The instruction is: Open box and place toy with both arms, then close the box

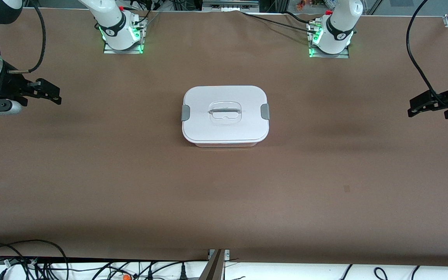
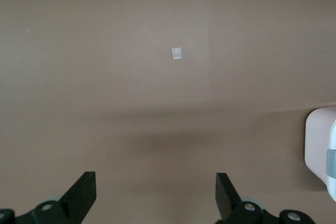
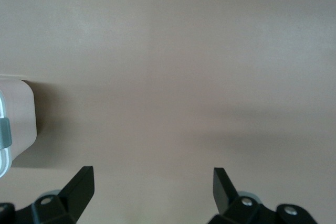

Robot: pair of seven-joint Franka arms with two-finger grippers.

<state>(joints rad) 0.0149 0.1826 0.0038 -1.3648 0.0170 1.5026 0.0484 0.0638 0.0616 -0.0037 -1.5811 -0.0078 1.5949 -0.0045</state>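
A brown table (image 1: 130, 175) carries the box (image 1: 225, 115) at its middle, white lid on, grey clips (image 1: 265, 111) at both ends. The left gripper (image 1: 416, 108) hangs over the table's left-arm end, fingers spread, well apart from the box. The right gripper (image 1: 51, 94) hangs over the right-arm end, also spread and holding nothing. The box lies between them.

Box (image 1: 225, 115) lid shut, contents hidden; both wrist views cut box at edge.
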